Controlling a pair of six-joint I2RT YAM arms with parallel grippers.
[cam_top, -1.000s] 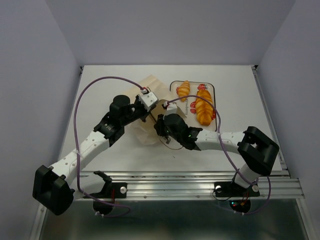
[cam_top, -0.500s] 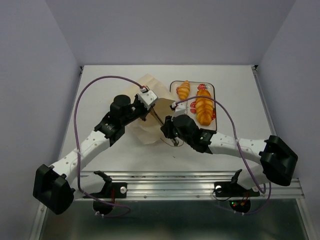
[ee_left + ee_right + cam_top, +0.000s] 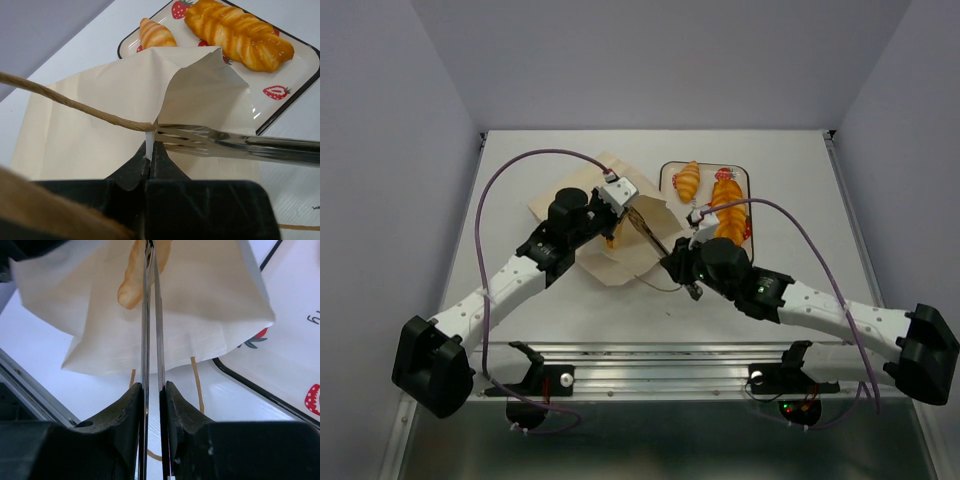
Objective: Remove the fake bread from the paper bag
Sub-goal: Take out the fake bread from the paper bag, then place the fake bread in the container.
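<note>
The cream paper bag (image 3: 605,250) lies on the table with its mouth toward the tray. My left gripper (image 3: 623,210) is shut on the bag's upper rim (image 3: 150,145) and holds the mouth open. My right gripper (image 3: 684,267) is shut on metal tongs (image 3: 655,232) whose blades (image 3: 151,315) reach into the bag mouth. A glossy orange pastry (image 3: 131,282) shows at the tongs' tip in the bag (image 3: 200,305). The long ridged loaf (image 3: 727,212) and a small croissant (image 3: 688,180) lie on the strawberry-print tray (image 3: 665,175).
The tray (image 3: 300,75) sits just right of the bag, close to the tongs (image 3: 240,145). The bag's cord handles (image 3: 197,385) trail on the table near my right gripper (image 3: 152,387). A metal rail (image 3: 700,355) runs along the table's near edge.
My right arm has swung out to the right and drawn the gripper and tongs back from the bag. My left gripper has shifted slightly and keeps the rim pinched.
</note>
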